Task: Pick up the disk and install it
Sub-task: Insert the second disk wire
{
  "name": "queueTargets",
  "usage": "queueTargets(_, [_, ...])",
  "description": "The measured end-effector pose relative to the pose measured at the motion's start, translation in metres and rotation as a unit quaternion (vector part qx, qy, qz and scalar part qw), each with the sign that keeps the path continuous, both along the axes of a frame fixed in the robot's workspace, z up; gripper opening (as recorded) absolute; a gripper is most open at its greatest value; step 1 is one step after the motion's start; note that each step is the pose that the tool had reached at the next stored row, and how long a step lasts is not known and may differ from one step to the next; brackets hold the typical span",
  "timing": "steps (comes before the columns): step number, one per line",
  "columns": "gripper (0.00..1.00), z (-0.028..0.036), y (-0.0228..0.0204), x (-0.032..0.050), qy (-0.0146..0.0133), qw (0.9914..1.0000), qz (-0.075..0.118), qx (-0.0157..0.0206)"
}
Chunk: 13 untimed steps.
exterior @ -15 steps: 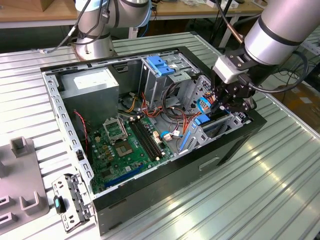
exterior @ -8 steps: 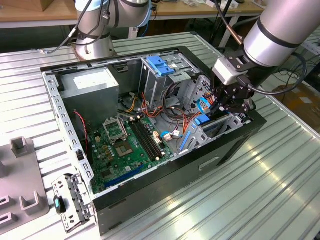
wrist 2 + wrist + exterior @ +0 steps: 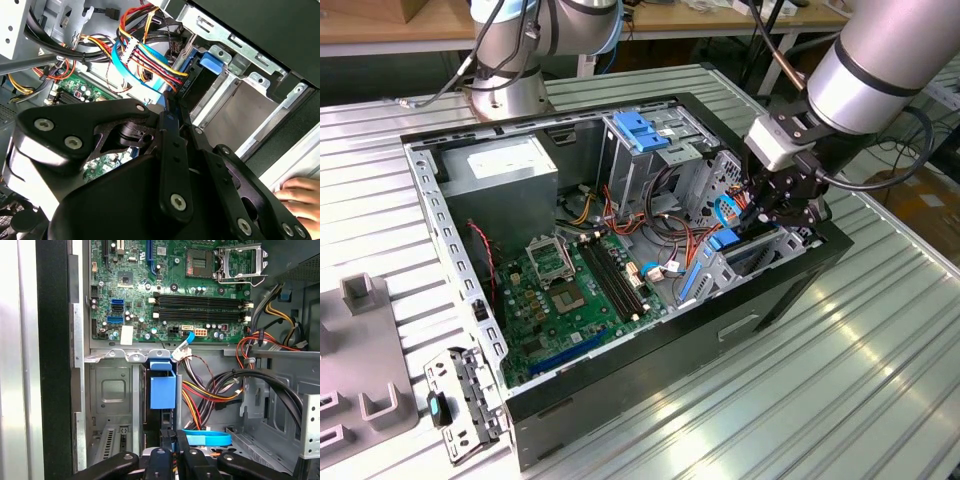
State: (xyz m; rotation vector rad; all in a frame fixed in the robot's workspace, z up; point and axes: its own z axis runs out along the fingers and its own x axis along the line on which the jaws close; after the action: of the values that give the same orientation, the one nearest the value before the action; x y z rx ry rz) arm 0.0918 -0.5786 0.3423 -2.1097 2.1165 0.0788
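The disk (image 3: 745, 255) stands on edge, tilted, in the drive bay at the open computer case's corner on the exterior view's right. In the second wrist view its black face (image 3: 200, 82) has a blue rail along the side. In the first wrist view I see the disk end-on, with the blue rail (image 3: 162, 385) over a dark slot. My gripper (image 3: 765, 215) reaches down into the case at the disk's upper end. In both wrist views its black fingers (image 3: 170, 135) lie close together, and the gripper (image 3: 170, 442) looks shut on nothing, its tips against the disk.
Bundled cables (image 3: 210, 390) and a blue flat cable (image 3: 205, 437) run beside the bay. The green motherboard (image 3: 570, 290) lies on the case floor, with a grey metal box (image 3: 505, 165) and a blue-latched cage (image 3: 640, 130) behind. A person's hand (image 3: 300, 195) rests outside the case wall.
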Motion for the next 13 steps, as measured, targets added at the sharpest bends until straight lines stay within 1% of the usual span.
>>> queueTargets(3, [0.16, 0.0, 0.0, 0.0, -0.0002, 1.0, 0.0, 0.0002])
queueTargets(4, [0.17, 0.001, 0.0, 0.0, -0.0003, 1.0, 0.0, 0.0002])
queueTargets(5, [0.24, 0.0021, 0.0, 0.0001, -0.0005, 1.0, 0.0, 0.0001])
queueTargets(7, [0.24, 0.0056, 0.0, 0.0, -0.0009, 1.0, 0.0, 0.0001])
queueTargets(10, [0.24, 0.015, 0.0, 0.0, -0.0018, 1.0, 0.0, 0.0])
queueTargets(11, [0.24, 0.016, 0.0, 0.0, -0.0022, 1.0, 0.0, 0.0001])
queueTargets(13, [0.22, 0.016, 0.0, 0.0, -0.0023, 1.0, 0.0, 0.0001])
